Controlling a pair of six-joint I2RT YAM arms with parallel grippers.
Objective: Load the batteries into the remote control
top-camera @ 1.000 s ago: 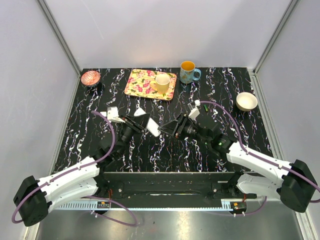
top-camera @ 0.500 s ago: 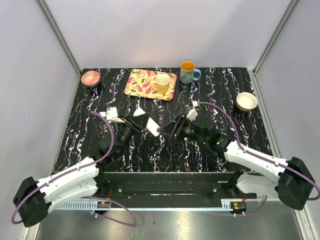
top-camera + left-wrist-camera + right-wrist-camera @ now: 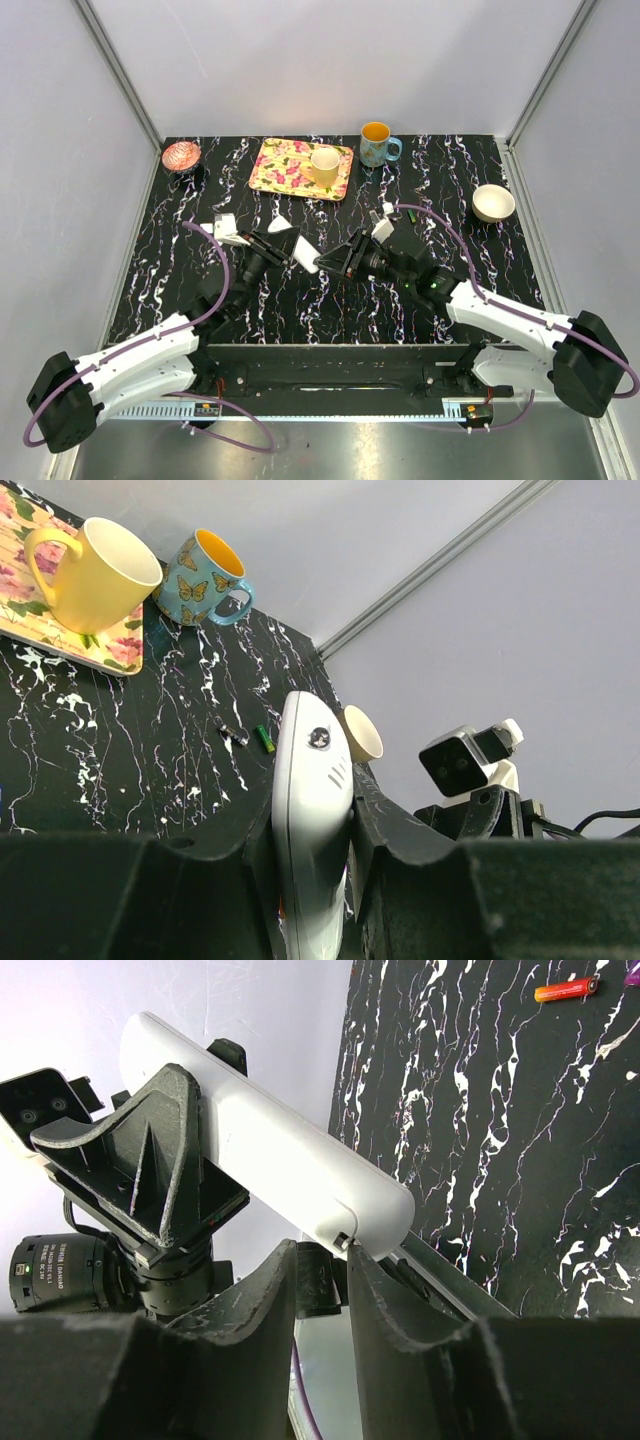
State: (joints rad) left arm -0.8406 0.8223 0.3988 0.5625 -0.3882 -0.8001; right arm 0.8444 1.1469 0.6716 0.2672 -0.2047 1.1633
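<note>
Left gripper (image 3: 312,830) is clamped on the remote control (image 3: 310,780). Both fingers (image 3: 215,835) press its long sides, and the white bar pokes out well past the fingertips, lifted off the table (image 3: 100,760).

Over to the right gripper (image 3: 322,1285). Its fingers (image 3: 255,1310) stand a narrow gap apart, with something dark sitting in that gap. I cannot tell whether it is a gripped thing or only background. The remote's rounded end hangs just above those fingertips, slanting up and away to the left, where the other gripper has it. I cannot tell if they touch.

A red-orange battery (image 3: 566,990) lies flat on the table, far out ahead of the right fingers and off to their right.

From the left wrist, a dark battery (image 3: 232,732) and a green battery (image 3: 264,739) lie close together on the table beyond the fingertips, just left of the remote's tip. A pale bowl (image 3: 364,737) peeks out right behind that tip. Farther ahead and left, a yellow mug (image 3: 95,575) stands on a flowered tray (image 3: 60,640), with a blue mug (image 3: 205,570) beside it.
</note>
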